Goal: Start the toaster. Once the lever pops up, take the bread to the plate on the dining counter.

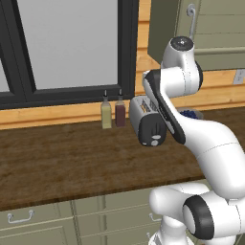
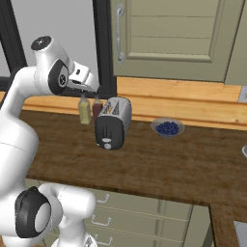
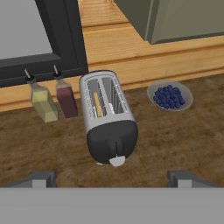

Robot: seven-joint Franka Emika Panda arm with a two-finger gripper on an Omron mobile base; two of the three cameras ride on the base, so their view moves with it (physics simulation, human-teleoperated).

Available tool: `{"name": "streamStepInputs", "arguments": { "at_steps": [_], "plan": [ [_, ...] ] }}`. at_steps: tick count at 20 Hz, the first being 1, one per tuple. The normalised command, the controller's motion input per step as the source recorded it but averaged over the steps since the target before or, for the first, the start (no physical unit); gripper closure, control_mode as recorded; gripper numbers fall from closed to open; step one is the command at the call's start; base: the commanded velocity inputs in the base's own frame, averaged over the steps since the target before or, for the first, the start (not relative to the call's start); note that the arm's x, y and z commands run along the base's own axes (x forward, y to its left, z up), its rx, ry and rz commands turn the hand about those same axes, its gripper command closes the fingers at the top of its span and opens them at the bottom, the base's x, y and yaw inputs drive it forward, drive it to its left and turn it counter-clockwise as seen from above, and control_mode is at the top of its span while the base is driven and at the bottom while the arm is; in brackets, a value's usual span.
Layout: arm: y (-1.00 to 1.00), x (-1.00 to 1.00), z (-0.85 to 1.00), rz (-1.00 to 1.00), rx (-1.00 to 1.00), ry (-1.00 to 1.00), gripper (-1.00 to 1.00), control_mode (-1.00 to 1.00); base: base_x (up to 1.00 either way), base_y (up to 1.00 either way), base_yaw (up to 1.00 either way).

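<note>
Toaster (image 3: 108, 122) sits at my twelve o'clock, gripper (image 3: 112, 179) spread apart above it; I risk missing its small lever (image 3: 117, 161) and shoving the body.

No legible text or labels anywhere

Silver toaster (image 3: 107, 120), black end panel forward, bread (image 3: 97, 104) upright in left slot.
</note>
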Motion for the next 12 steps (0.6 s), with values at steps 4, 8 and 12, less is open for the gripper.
{"name": "streamStepInputs", "arguments": {
  "at_steps": [4, 8, 12],
  "plan": [
    [0.00, 0.00, 0.00, 0.00, 0.00, 0.00, -1.00, -1.00, 0.00, 0.00, 0.00],
    [0.00, 0.00, 0.00, 0.00, 0.00, 0.00, -1.00, -1.00, 0.00, 0.00, 0.00],
    [0.00, 0.00, 0.00, 0.00, 0.00, 0.00, -1.00, -1.00, 0.00, 0.00, 0.00]
  ]
}}
